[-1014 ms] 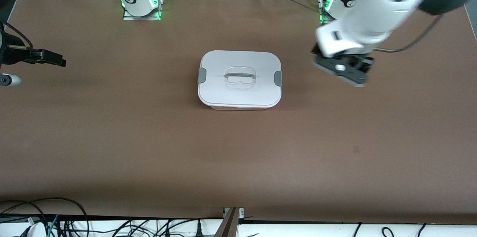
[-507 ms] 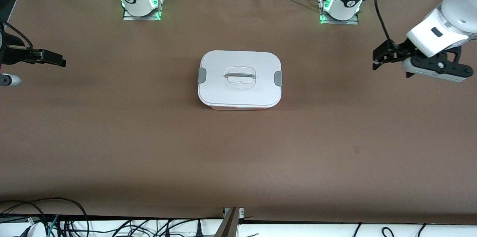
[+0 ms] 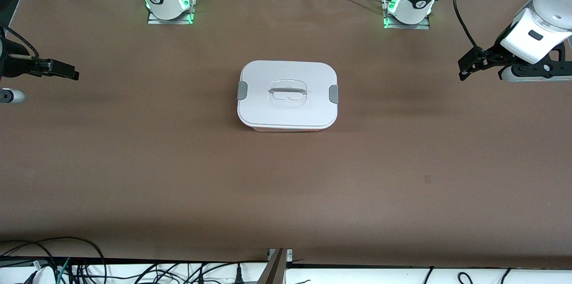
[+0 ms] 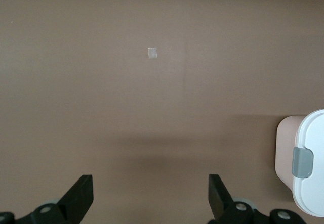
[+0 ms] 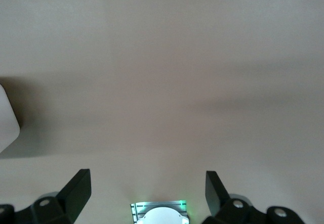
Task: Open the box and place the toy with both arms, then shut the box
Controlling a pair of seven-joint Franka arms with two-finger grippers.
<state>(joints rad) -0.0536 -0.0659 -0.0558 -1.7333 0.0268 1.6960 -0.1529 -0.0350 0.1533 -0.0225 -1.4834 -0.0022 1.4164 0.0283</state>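
Observation:
The box [image 3: 287, 96] stands shut in the middle of the table, its white lid on, a grey clip [image 3: 241, 90] at each short end and a clear handle [image 3: 288, 92] in the centre. The left wrist view catches one end of the box [image 4: 309, 166] with its clip [image 4: 302, 162]. The toy is out of view. My left gripper [image 3: 465, 69] hangs open and empty over bare table toward the left arm's end, well apart from the box. My right gripper [image 3: 67, 72] waits open and empty over the right arm's end of the table. Both wrist views show wide-apart fingers [image 4: 81, 196] [image 5: 78, 188].
The two arm bases [image 3: 167, 0] [image 3: 409, 5] glow green along the table's edge farthest from the front camera. Cables [image 3: 67, 261] lie along the edge nearest that camera. A small pale mark [image 4: 152, 53] sits on the brown table cover [image 3: 178, 163].
The left arm has swung away from beside the box out toward its own end of the table. The box and the right arm have not moved.

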